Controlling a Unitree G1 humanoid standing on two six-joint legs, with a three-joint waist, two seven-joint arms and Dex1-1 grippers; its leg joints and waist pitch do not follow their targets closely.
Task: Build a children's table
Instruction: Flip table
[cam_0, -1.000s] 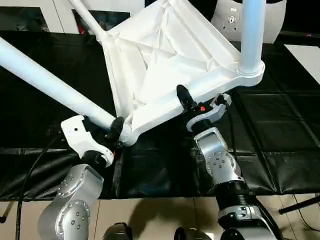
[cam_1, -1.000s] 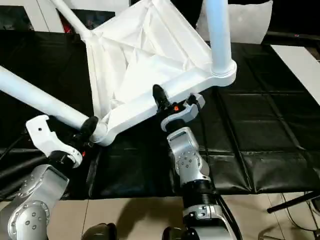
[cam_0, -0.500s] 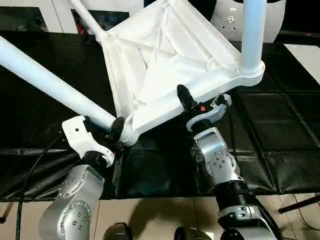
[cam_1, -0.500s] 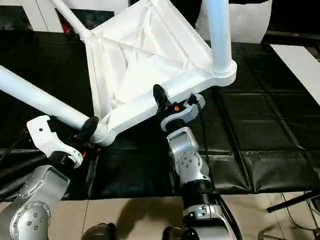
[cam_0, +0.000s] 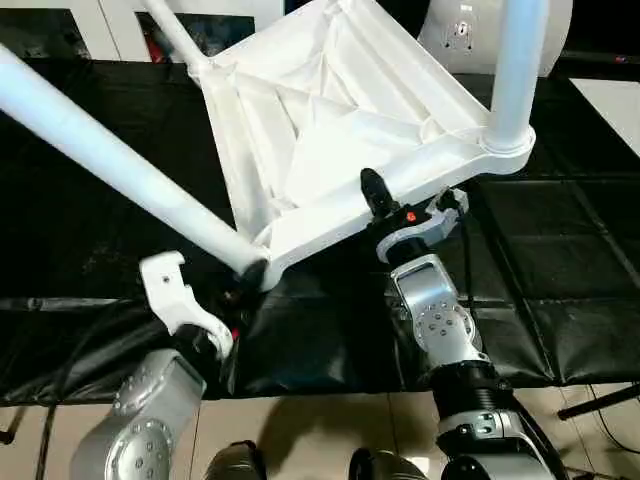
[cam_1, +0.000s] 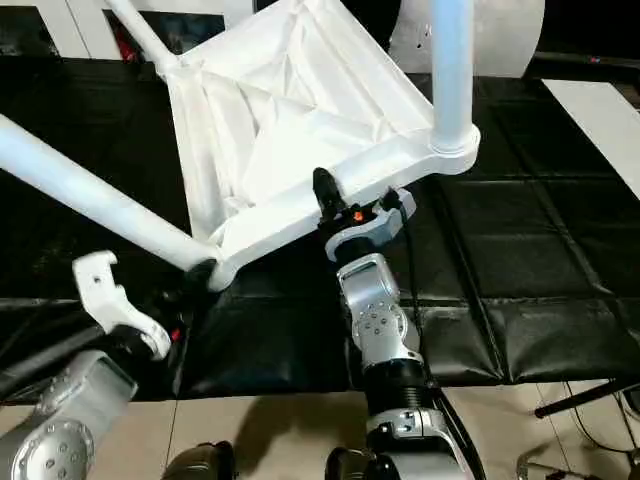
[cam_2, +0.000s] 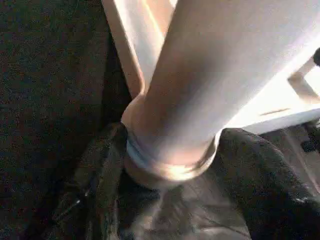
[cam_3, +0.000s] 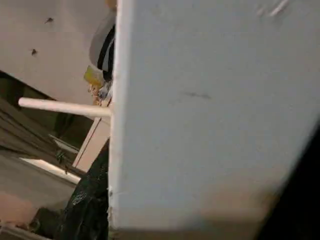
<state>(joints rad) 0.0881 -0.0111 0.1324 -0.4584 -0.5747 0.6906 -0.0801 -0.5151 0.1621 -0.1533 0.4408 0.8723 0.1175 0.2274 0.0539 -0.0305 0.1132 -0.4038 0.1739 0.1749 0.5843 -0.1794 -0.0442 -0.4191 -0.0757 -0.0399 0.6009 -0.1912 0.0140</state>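
Bright overhead light washes the tilted tabletop (cam_0: 330, 120) nearly featureless and puts soft sheen on the black mat (cam_0: 560, 260), while the wrist views are dim, warm-tinted and blurred at close range.

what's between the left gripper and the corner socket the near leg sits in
Nothing. In the left wrist view the two black fingers flank the corner socket with dark mat and the white tabletop frame behind; whether they touch it is unclear.
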